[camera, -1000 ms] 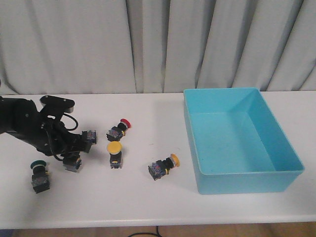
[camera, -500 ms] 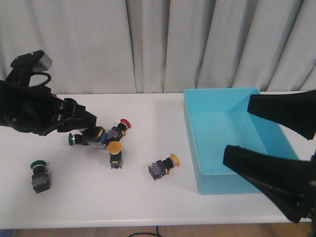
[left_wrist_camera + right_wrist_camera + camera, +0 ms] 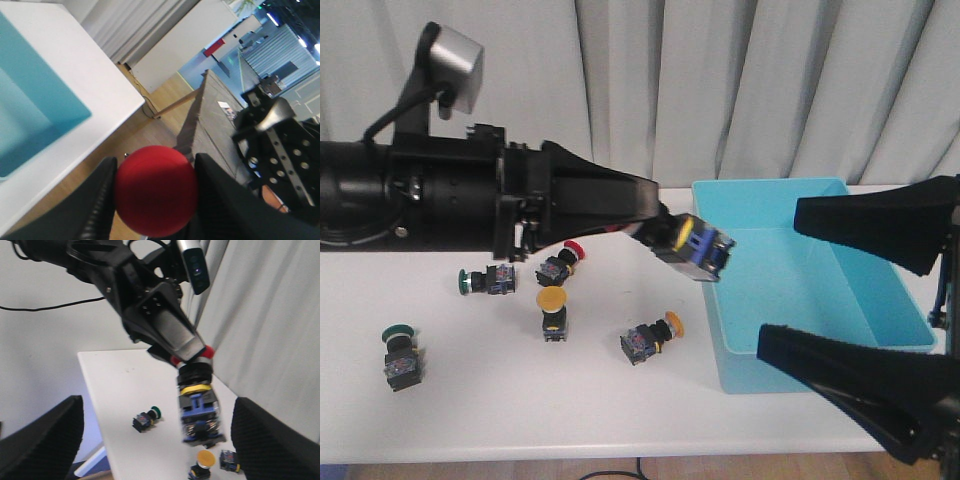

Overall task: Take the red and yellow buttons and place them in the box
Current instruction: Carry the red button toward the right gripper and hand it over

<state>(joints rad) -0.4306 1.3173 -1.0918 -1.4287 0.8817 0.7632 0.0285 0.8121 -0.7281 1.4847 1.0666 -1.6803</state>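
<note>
My left fingers (image 3: 665, 228) clench a red-capped push-button switch with a blocky black-and-clear body (image 3: 698, 246) at frame centre, above the near-left rim of the large turquoise plastic box (image 3: 880, 300). My right fingers (image 3: 865, 300) are spread wide, empty, at lower right.

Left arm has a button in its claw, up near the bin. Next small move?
Probably carry it a bit further right, then hand it to the open right claw. The left claw grips a red-capped button above the box's left wall, barely over the interior. Dropped now, it might clip the rim.
</note>
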